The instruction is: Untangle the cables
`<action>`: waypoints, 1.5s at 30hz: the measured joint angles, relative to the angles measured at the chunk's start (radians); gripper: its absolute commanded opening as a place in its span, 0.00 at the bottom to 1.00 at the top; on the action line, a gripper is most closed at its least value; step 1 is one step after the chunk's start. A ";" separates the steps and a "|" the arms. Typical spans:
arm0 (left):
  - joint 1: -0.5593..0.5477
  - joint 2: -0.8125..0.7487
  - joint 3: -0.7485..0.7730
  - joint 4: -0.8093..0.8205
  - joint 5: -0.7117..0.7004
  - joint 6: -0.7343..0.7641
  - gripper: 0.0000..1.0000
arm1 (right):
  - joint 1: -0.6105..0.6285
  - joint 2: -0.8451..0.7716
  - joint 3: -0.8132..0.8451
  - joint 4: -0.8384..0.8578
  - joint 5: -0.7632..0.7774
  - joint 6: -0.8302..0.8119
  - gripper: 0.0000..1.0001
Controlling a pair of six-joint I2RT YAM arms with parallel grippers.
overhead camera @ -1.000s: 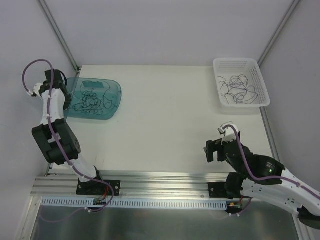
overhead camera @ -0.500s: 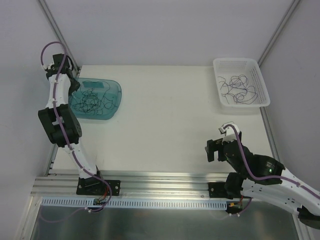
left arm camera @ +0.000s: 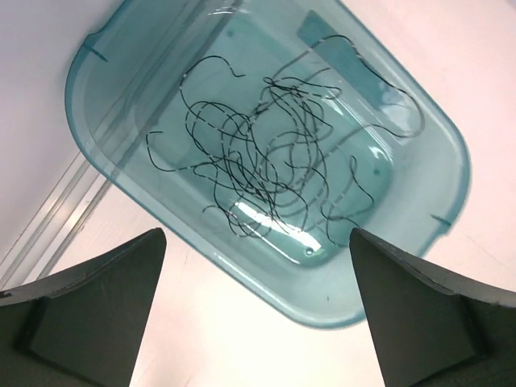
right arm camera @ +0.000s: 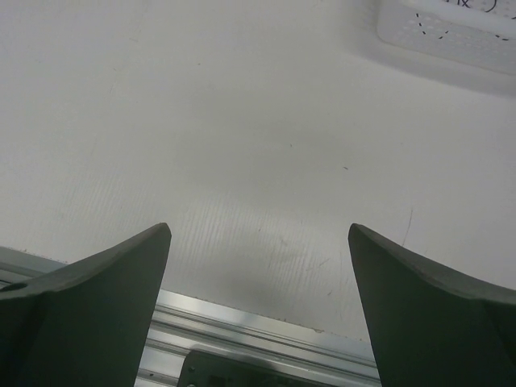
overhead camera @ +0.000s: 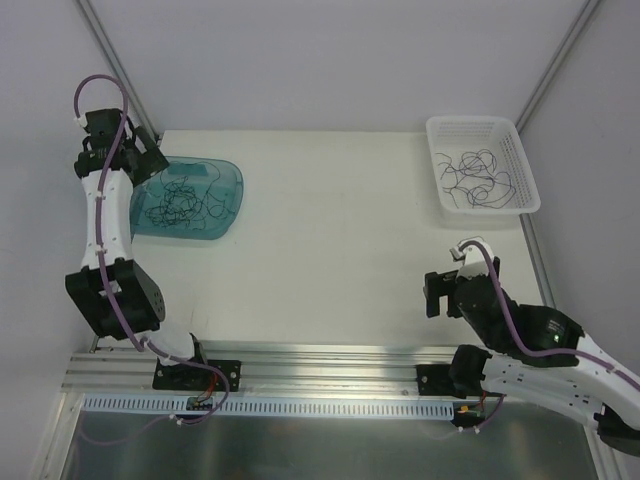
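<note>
A tangle of thin dark cables [overhead camera: 183, 200] lies in the teal tray [overhead camera: 236, 190] at the table's far left. In the left wrist view the cables [left arm camera: 274, 161] loop over one another across the tray [left arm camera: 266, 286] floor. My left gripper [overhead camera: 148, 163] hangs above the tray's far-left corner, open, with nothing between its fingers [left arm camera: 256, 235]. More cables [overhead camera: 480, 172] lie in the white basket [overhead camera: 470, 121] at the far right. My right gripper [overhead camera: 445, 292] is open and empty [right arm camera: 258, 230] over the bare table near the front right.
An aluminium rail [overhead camera: 320, 365] runs along the table's near edge, below my right gripper [right arm camera: 266, 343]. The white basket's corner [right arm camera: 451, 36] shows at the top right of the right wrist view. Frame posts stand at both far corners.
My left gripper has lifted from the tray's left side toward the far-left corner and opened its jaws. The right gripper has shifted slightly to the right.
</note>
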 measured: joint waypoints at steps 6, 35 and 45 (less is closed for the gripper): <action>-0.011 -0.241 -0.157 0.032 0.091 0.013 0.99 | 0.000 -0.042 0.044 -0.055 0.012 0.023 0.97; -0.457 -1.591 -0.632 -0.088 0.001 0.121 0.99 | 0.000 -0.479 0.105 -0.199 0.248 0.088 0.97; -0.457 -1.615 -0.724 -0.154 -0.081 0.101 0.99 | 0.000 -0.479 0.103 -0.192 0.241 0.081 0.97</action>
